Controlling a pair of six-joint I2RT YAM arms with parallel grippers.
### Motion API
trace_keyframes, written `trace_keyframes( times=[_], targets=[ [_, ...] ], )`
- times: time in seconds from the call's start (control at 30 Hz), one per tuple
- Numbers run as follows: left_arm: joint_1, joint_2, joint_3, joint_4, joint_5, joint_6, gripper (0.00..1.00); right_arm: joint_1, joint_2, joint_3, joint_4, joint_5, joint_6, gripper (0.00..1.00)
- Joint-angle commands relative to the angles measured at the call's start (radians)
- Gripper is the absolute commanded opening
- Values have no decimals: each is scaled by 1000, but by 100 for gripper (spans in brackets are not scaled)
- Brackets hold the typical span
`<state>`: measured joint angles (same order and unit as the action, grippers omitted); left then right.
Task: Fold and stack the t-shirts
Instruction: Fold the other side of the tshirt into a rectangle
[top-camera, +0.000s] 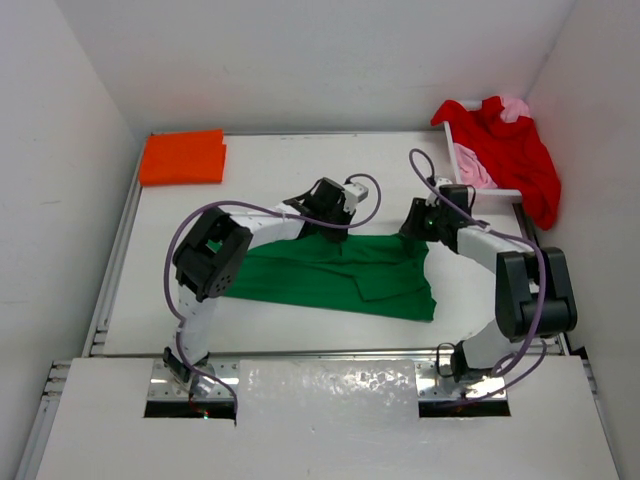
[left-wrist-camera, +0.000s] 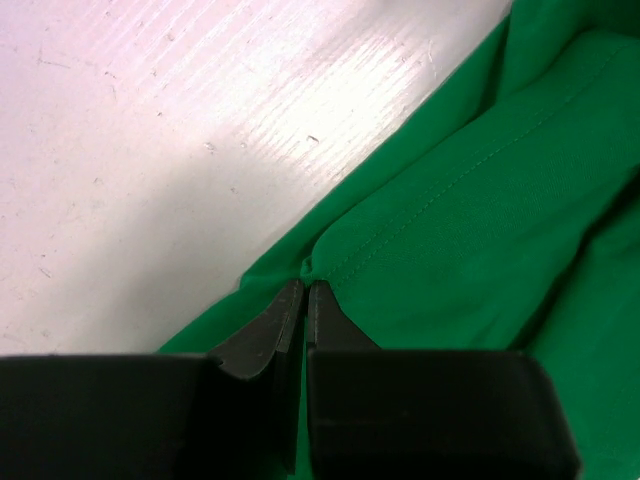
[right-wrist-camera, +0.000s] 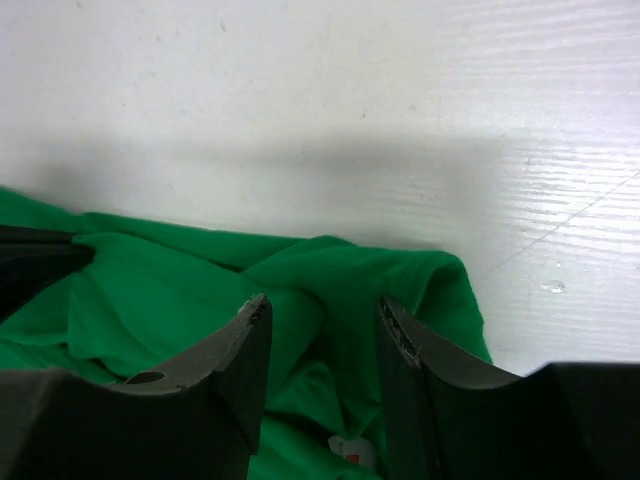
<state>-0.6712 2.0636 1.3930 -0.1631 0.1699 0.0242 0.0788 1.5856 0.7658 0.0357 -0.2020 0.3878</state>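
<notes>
The green t-shirt lies spread and partly folded in the middle of the table. My left gripper sits at its far edge, and in the left wrist view the gripper is shut on a pinch of the green hem. At the shirt's far right corner, my right gripper stands open. Its fingers straddle a bunched fold of green cloth without pinching it. An orange t-shirt lies folded at the far left corner. The red t-shirt and the light pink one are heaped at the far right.
A white basket at the far right holds the red and pink heap, and the red cloth hangs over its right side. White walls close in the table on three sides. Purple cables loop over both arms.
</notes>
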Motion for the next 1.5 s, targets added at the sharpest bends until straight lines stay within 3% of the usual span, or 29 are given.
trace_keyframes(
  times=[0.0,0.23,0.37,0.63,1.0,1.27,1.47],
  targets=[
    [12,-8,23,22,-10,-9,0,-17,-71,-26,92,-74,22,43],
    [10,6,37,8,0,-10,0,-17,-62,-89,72,-218,-66,36],
    [12,6,35,7,-4,-9,0,-17,-204,-195,134,-235,-133,30],
    [10,13,49,-4,5,-9,0,-17,-385,-327,230,-260,-259,41],
    [12,16,49,-7,5,-6,0,-5,-179,-189,116,-274,-429,30],
    [12,26,60,-16,8,-3,0,6,-58,-126,124,-205,-437,37],
    [12,30,64,-19,6,-1,0,9,8,-85,109,-223,-426,36]
  ],
)
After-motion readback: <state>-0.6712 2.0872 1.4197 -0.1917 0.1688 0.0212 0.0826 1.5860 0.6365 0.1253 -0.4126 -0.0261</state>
